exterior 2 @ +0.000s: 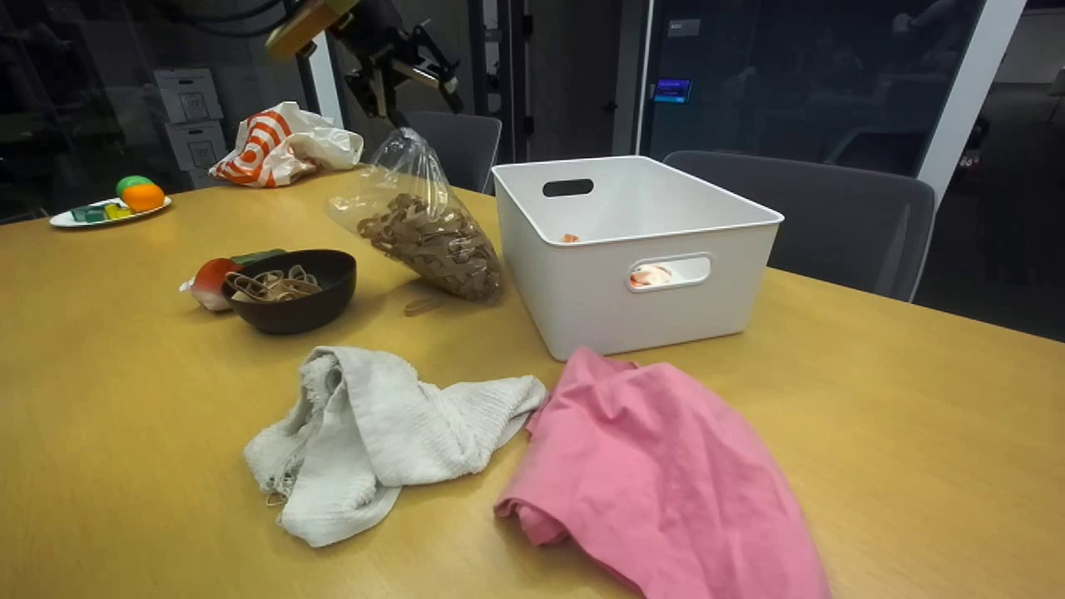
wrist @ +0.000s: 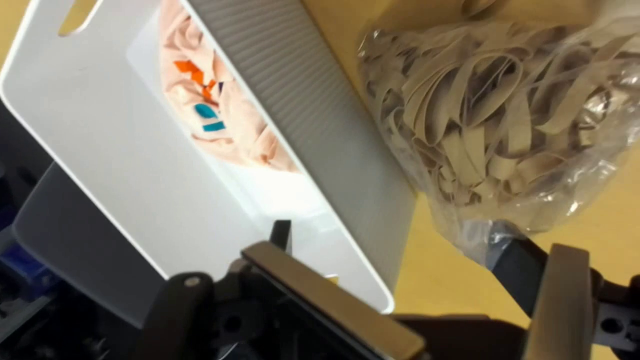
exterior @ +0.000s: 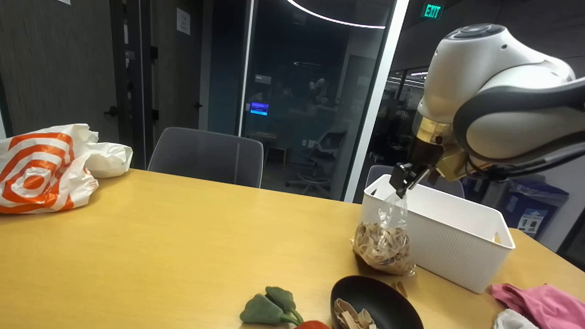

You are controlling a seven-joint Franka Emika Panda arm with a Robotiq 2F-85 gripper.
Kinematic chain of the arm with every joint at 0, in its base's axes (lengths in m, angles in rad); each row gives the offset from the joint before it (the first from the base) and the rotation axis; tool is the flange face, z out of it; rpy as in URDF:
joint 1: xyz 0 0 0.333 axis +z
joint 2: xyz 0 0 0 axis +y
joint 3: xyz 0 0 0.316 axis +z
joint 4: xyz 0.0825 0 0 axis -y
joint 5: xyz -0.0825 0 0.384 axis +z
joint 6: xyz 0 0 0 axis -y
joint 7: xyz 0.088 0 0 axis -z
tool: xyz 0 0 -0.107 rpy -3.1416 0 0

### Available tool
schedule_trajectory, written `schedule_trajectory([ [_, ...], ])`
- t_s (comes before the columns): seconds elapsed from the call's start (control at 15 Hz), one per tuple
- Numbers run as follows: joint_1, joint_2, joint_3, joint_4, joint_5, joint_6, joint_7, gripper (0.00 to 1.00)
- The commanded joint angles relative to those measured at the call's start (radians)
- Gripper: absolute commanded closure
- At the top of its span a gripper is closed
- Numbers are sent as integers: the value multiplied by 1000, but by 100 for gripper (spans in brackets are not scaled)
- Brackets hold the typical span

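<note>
A clear plastic bag of tan, ribbon-like strips (exterior 2: pixel 433 241) leans beside a white bin (exterior 2: pixel 632 299); both are in both exterior views. My gripper (exterior 2: pixel 426 108) is above the bag with its fingers spread wide. In the wrist view the gripper (wrist: pixel 391 232) has one black fingertip (wrist: pixel 522 272) against the bag's top (wrist: pixel 475 235), with clear film clinging over its end. The opposite fingertip (wrist: pixel 281 234) stands apart, over the bin's opening. Nothing is pinched between them. Inside the bin lies a pale peach cloth-like thing (wrist: pixel 235 130) with orange and teal marks.
A black bowl (exterior 2: pixel 333 291) with loose strips sits near the bag, beside a red and green item (exterior 2: pixel 212 279). A grey-white cloth (exterior 2: pixel 399 424) and a pink cloth (exterior 2: pixel 657 474) lie before the bin. Farther off are a shopping bag (exterior: pixel 41 173) and a plate (exterior 2: pixel 62 220).
</note>
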Motion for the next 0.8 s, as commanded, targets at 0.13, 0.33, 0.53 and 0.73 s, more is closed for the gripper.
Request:
schedule_trajectory([
  [0.13, 10, -98, -2, 50, 242, -235, -215, 0],
  [0.33, 14, -125, -10, 64, 323, -319, -292, 0],
  [0.53, 18, -151, -8, 57, 381, -356, -350, 0],
  [0.73, 12, -135, 0, 48, 360, -336, -328, 0],
])
